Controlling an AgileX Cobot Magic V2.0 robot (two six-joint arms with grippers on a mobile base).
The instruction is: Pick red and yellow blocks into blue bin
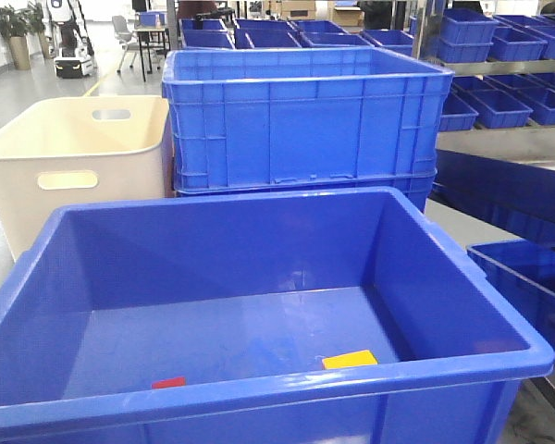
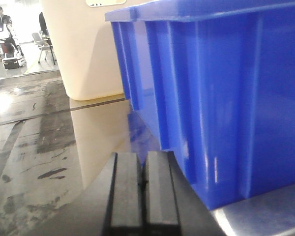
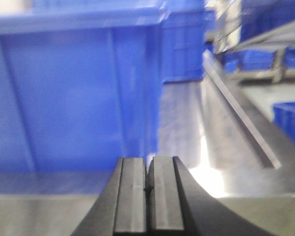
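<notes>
The blue bin (image 1: 259,208) fills the front of the exterior view. On its floor near the front wall lie the yellow block (image 1: 350,360) and, to its left, the red block (image 1: 168,382). Neither arm shows in this view. In the left wrist view my left gripper (image 2: 143,162) is shut with nothing between its fingers, low over the table beside the bin's outer wall (image 2: 226,98). In the right wrist view my right gripper (image 3: 149,164) is also shut and empty, facing the bin's wall (image 3: 73,93) on the other side.
A cream tub (image 1: 74,157) with handle slots stands at the back left, a ribbed blue crate (image 1: 305,116) behind the bin. More blue crates sit on shelves (image 1: 499,65) to the right. A metal rail (image 3: 241,118) runs along the table's right side.
</notes>
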